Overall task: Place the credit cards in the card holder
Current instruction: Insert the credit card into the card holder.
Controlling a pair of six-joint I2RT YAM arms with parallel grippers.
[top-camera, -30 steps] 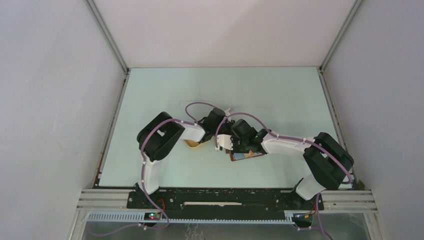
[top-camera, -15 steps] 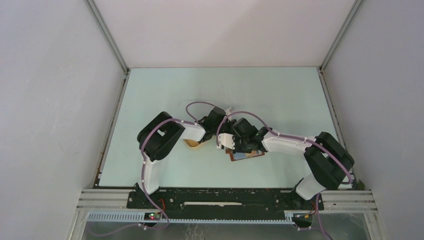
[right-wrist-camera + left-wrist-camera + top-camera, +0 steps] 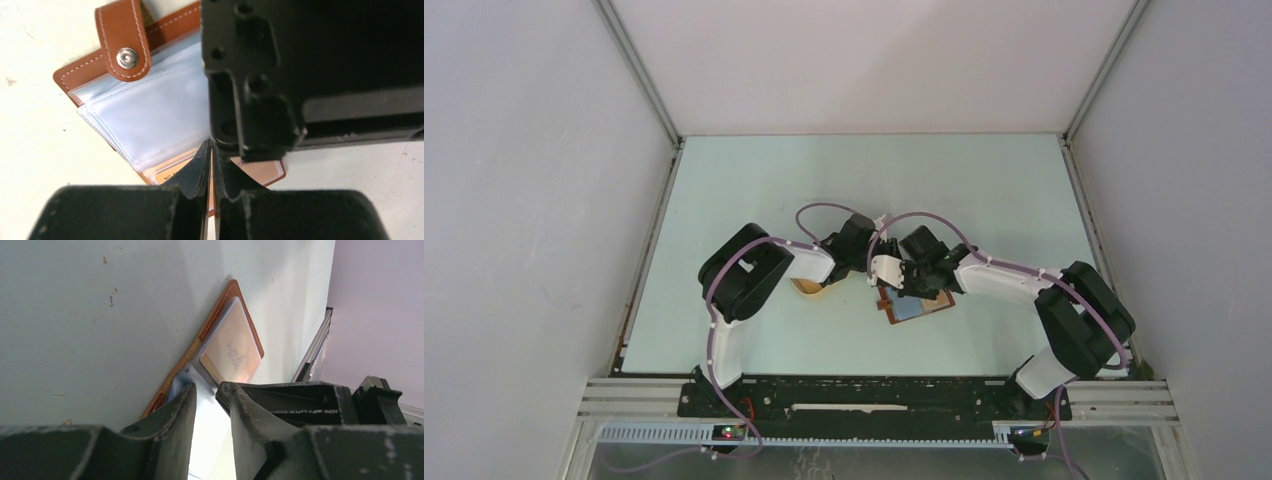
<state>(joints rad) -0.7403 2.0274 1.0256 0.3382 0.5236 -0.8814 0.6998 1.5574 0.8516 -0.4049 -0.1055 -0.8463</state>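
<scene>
Where card holder (image 3: 150,110) lies (open), end effector (image 3: 211,150) points.

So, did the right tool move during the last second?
Yes. In the top view the right tool has shifted slightly to the right, uncovering more of the card holder.

Robot lab, a closed test cell. Plain white panels (image 3: 524,200) box in the left, right and far sides, joined by bare aluminium posts (image 3: 639,70). Pale green table (image 3: 754,180), scuffed and speckled in the wrist views. Two white-and-black arms, left arm (image 3: 744,280) and right arm (image 3: 1074,320), bolted to a black rail (image 3: 874,400) on aluminium bars at the near edge. Purple cables (image 3: 824,212) tied along the arms. Slotted cable duct (image 3: 864,435) below the rail.
</scene>
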